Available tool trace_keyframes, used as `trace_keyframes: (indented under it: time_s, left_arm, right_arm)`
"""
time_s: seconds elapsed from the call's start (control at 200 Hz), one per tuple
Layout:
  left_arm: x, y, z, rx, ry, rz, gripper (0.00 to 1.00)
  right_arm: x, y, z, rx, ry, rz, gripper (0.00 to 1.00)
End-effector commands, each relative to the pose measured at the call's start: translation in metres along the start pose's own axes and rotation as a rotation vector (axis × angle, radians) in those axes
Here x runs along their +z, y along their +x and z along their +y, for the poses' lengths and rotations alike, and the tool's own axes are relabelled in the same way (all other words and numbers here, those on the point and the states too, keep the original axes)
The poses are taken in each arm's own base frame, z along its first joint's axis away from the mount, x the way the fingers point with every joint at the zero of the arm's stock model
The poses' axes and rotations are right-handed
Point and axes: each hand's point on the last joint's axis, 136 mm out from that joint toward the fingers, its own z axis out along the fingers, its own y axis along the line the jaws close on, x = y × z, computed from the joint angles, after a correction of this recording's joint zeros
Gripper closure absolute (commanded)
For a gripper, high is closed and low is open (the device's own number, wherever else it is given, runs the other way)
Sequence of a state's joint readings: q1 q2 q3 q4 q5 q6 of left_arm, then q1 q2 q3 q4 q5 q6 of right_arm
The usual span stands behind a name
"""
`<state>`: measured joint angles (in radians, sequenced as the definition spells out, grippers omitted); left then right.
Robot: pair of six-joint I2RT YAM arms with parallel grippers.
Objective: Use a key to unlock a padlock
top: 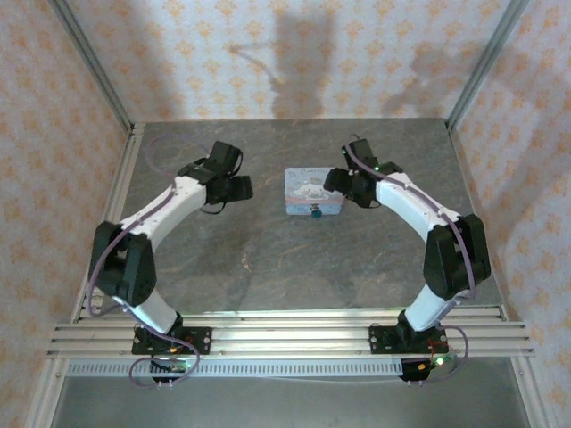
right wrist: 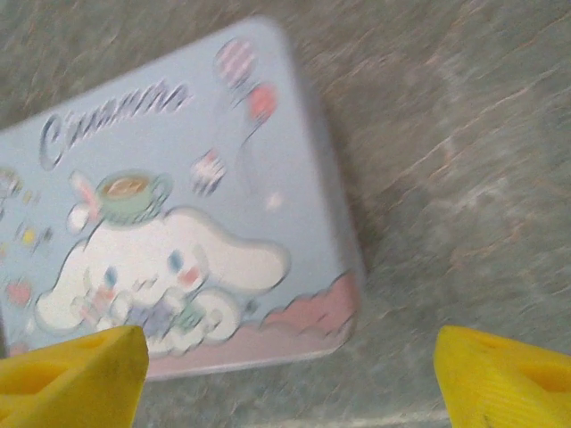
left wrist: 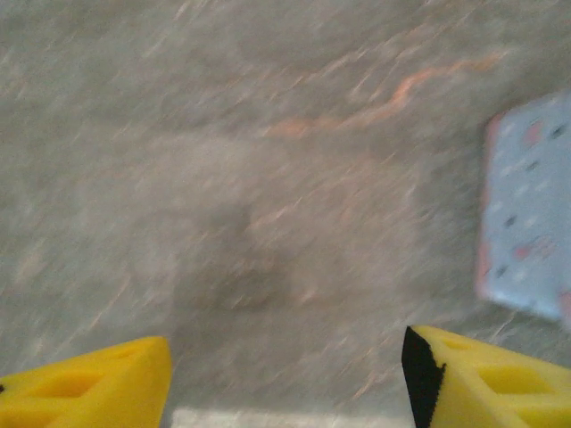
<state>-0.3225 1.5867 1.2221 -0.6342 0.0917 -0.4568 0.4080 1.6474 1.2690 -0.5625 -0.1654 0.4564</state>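
Grey stone-patterned tabletop. Flat lilac-grey, pink-rimmed tin box at its centre. Small teal padlock at the box's near edge. Left gripper left of the box, apart from it. Right gripper just beside its right edge. Yellow fingers on both spread wide, empty.

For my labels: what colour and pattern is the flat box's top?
Box top: pale blue, white cartoon animal, balloons, pink lower edge; clearest in right wrist view.
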Motion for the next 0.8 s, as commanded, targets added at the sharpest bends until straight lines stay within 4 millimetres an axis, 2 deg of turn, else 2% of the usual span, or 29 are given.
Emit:
trace_keyframes:
  time_s: [0.0,0.13,0.305,0.4,0.566,0.796]
  left_arm:
    - [-0.001,0.065,0.023,0.027,-0.04,0.178,0.36]
    - [-0.003,0.115,0.031,-0.021,-0.024,0.266,0.45]
    - [-0.001,0.153,0.036,-0.132,0.025,0.309,0.56]
    - [0.003,0.161,0.024,-0.188,0.121,0.305,0.63]
    - [0.013,0.169,0.004,-0.258,0.248,0.331,0.64]
    - [0.024,0.171,-0.001,-0.317,0.267,0.342,0.65]
  right_arm:
    - [-0.017,0.016,0.018,-0.051,-0.017,-0.022,0.17]
    - [-0.016,0.038,0.035,-0.089,-0.041,0.002,0.17]
    - [-0.018,0.049,0.053,-0.115,-0.078,0.009,0.18]
    - [-0.018,0.049,0.056,-0.124,-0.086,0.003,0.18]
    - [-0.013,0.051,0.057,-0.132,-0.082,0.018,0.18]
    - [-0.007,0.057,0.054,-0.119,-0.079,0.032,0.18]
